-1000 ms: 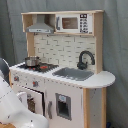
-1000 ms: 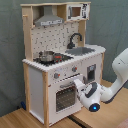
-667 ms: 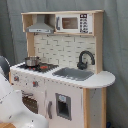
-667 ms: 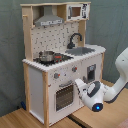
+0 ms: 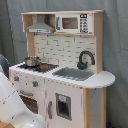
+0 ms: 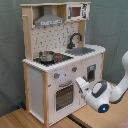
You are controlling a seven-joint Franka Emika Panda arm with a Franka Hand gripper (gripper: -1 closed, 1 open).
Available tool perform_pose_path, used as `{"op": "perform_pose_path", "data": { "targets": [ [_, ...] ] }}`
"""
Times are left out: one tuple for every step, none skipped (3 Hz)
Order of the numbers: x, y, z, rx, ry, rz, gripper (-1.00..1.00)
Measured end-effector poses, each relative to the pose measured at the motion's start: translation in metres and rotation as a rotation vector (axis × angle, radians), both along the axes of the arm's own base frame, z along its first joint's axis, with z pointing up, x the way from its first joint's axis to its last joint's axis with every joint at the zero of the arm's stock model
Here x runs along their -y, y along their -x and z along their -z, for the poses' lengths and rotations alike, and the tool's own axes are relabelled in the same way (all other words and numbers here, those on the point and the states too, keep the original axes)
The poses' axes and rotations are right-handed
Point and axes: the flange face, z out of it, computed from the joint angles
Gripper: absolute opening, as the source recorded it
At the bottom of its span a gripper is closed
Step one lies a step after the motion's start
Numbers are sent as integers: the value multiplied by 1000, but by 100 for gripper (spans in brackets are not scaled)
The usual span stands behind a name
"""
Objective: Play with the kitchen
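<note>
Kitchen stands right in front of your pincer, which touches the oven door; it is empty, but you cannot tell whether it is open.

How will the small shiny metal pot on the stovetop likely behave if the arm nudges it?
The small shiny metal pot looks light for its size, so it would probably slide across the smooth black stovetop rather than resist. Being low and wide, it seems unlikely to tip. It sits near the counter's front edge in the second exterior view, so a push toward the gripper might knock it off.
</note>
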Motion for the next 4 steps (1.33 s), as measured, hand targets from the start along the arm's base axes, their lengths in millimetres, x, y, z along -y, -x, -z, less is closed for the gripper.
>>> {"op": "perform_pose_path", "data": {
  "targets": [
    [-15, 18, -16, 13, 71, -47, 100],
    [-27, 23, -29, 29, 157, -87, 100],
    [-38, 18, -42, 44, 253, -116, 100],
    [-46, 9, -56, 60, 345, -134, 100]
  ]
}}
